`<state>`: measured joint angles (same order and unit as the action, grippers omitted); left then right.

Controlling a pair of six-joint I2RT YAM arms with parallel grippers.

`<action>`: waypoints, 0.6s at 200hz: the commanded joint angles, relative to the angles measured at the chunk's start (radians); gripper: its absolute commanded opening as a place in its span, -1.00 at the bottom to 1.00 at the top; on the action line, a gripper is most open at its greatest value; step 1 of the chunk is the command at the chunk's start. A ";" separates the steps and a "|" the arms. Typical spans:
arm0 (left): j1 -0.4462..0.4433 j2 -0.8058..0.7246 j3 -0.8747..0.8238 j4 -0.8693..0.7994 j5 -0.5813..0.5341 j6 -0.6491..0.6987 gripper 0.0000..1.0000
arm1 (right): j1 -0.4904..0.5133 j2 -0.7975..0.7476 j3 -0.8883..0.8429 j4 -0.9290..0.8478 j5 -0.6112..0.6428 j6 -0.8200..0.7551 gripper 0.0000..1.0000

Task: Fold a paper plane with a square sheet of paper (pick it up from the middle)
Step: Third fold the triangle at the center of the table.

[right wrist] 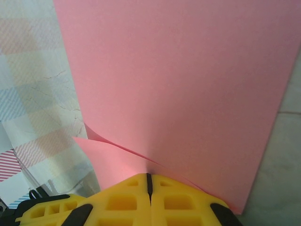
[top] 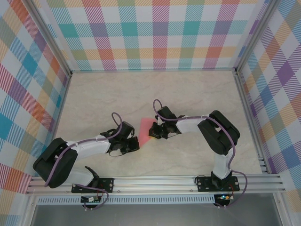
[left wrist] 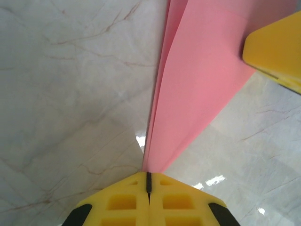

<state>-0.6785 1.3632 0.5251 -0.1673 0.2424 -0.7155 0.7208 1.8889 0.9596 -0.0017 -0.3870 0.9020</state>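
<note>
The square sheet of paper (top: 144, 127) is salmon pink and doubled over into two layers, held just above the table's middle between both arms. My left gripper (top: 135, 142) is shut on its narrow near tip. In the left wrist view the paper (left wrist: 197, 80) runs upward from the closed yellow jaws of that gripper (left wrist: 148, 175). A yellow finger of the right gripper (left wrist: 277, 52) touches the paper at the upper right. My right gripper (top: 152, 133) is shut on the paper's right edge. In the right wrist view the paper (right wrist: 178, 80) rises from this gripper (right wrist: 149, 176), and one layer curls away to the left.
The pale marble tabletop (top: 188, 94) is enclosed by colourful checked walls (top: 155, 33) on three sides. Aluminium rails (top: 155, 181) run along the near edge where both arm bases are bolted. Both arms are bent inward toward the centre.
</note>
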 commanded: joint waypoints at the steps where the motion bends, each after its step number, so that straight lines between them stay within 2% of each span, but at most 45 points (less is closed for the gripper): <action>1: -0.005 -0.010 -0.028 -0.191 -0.009 0.028 -1.00 | -0.008 0.095 -0.033 -0.122 0.140 0.004 -0.89; 31: -0.005 -0.037 0.029 -0.201 -0.057 0.027 -1.00 | -0.008 0.061 -0.001 -0.098 0.097 -0.013 -0.86; 59: -0.004 -0.078 0.096 -0.203 -0.127 0.026 -1.00 | -0.008 -0.021 0.047 -0.092 0.065 -0.053 -0.71; 92: -0.004 -0.093 0.128 -0.182 -0.178 0.028 -0.77 | -0.014 -0.116 0.066 -0.123 0.091 -0.105 -0.41; 120: -0.004 -0.080 0.129 -0.120 -0.156 0.034 -0.65 | -0.044 -0.163 0.035 -0.145 0.120 -0.115 -0.31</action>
<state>-0.6792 1.2839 0.6384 -0.3149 0.1024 -0.6956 0.7013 1.7809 1.0019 -0.1040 -0.3099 0.8242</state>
